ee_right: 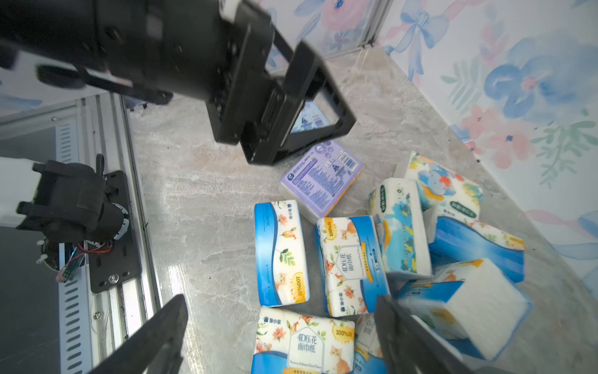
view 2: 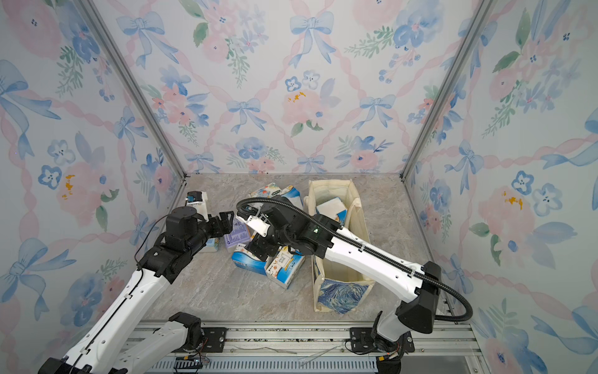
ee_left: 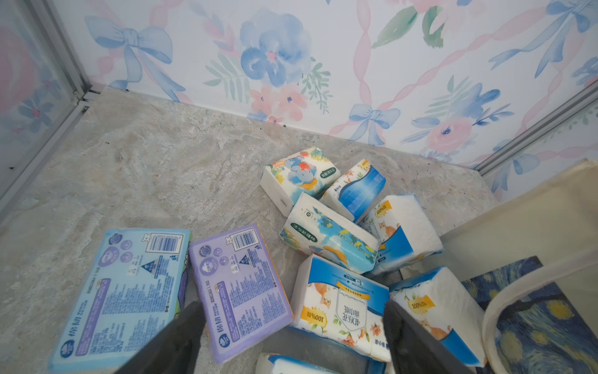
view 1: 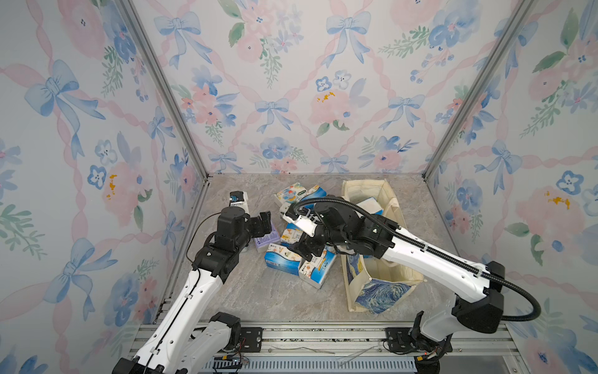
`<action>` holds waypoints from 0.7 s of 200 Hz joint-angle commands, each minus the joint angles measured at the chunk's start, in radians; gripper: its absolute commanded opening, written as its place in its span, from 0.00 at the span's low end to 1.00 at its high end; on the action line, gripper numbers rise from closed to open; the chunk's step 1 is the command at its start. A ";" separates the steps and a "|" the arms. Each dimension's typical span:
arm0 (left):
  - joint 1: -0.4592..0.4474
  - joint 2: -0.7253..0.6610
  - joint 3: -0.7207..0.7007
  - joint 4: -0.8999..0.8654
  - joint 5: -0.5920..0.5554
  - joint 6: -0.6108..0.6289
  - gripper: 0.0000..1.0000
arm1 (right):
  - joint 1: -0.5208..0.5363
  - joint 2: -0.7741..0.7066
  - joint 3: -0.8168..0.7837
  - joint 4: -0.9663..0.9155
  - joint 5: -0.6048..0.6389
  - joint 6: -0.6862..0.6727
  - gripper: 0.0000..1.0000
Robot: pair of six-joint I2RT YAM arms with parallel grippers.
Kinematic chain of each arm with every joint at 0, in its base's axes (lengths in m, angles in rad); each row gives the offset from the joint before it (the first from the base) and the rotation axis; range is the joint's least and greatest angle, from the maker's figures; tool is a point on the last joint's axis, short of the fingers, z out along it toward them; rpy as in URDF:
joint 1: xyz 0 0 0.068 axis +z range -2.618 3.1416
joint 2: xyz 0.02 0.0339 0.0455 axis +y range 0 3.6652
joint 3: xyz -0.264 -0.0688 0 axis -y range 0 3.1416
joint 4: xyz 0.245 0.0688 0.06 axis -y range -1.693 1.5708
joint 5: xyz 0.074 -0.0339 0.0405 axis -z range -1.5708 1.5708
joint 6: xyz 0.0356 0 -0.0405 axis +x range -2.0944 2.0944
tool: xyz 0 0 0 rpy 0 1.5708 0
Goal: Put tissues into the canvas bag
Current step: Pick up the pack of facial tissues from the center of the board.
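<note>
Several tissues [view 1: 293, 249] lie in a loose pile on the marble tabletop, mostly blue-and-white packs, with a lavender one [ee_left: 239, 291] at the pile's left. The canvas bag [view 1: 372, 291] stands open to the right of the pile, with one white-ended pack [view 1: 370, 205] inside. My left gripper [ee_left: 294, 323] hangs open above the lavender pack and a blue-and-white pack [ee_left: 343, 307], holding nothing. The right gripper [ee_right: 281, 323] is open over the pile's near side, with a cat-print pack [ee_right: 304, 343] lying between its spread fingers, apart from them. In both top views the right arm crosses over the bag.
A light blue flat pack [ee_left: 119, 291] lies left of the lavender one. Floral walls close in the left, back and right sides. A metal rail [view 1: 323, 336] with the arm mounts runs along the front edge. Bare marble [view 1: 268, 298] lies in front of the pile.
</note>
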 commanded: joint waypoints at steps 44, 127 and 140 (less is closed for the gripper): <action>0.027 -0.016 -0.005 0.021 -0.031 -0.003 0.88 | 0.096 0.247 0.109 -0.174 0.143 -0.025 0.93; 0.050 -0.056 0.000 0.019 -0.034 -0.002 0.89 | 0.092 0.411 0.179 -0.218 0.256 -0.022 0.99; 0.051 -0.072 -0.002 0.019 -0.050 -0.007 0.89 | 0.086 0.432 0.187 -0.220 0.266 -0.019 0.98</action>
